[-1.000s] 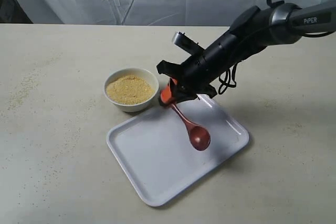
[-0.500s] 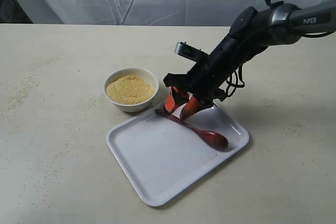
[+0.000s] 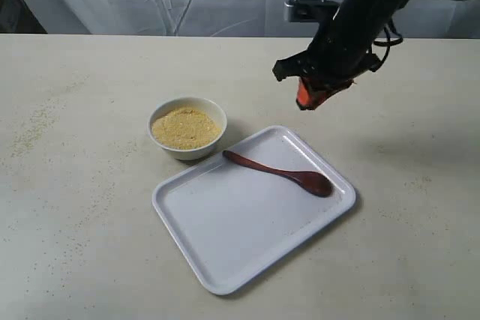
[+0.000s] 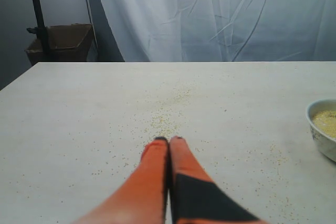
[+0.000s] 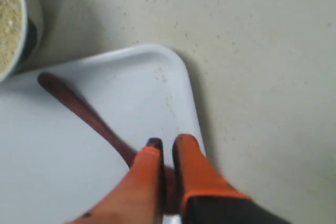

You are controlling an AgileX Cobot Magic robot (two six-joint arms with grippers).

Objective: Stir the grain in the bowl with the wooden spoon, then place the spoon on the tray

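The wooden spoon (image 3: 274,171) lies flat on the white tray (image 3: 225,237), its handle end towards the bowl (image 3: 191,151) and its oval head near the tray's right corner. The small white bowl holds a heap of golden grain (image 3: 184,127) just behind the tray's left part. My right gripper (image 3: 309,103) hangs in the air above and behind the tray, shut with only a thin slit and holding nothing. In the right wrist view its tips (image 5: 169,141) are over the spoon (image 5: 79,106) and the tray (image 5: 173,77). My left gripper (image 4: 169,139) is shut and empty, high over bare table.
Loose grains (image 3: 30,129) are scattered on the beige table at the far left, also seen as specks (image 4: 168,114) ahead of the left gripper. The bowl (image 4: 321,140) shows at the edge of the left wrist view. A white curtain hangs behind; a brown box (image 4: 58,43) stands beyond the table.
The right gripper opened and let the spoon drop flat onto the tray, then rose up and back to the right, with its fingers coming together again.
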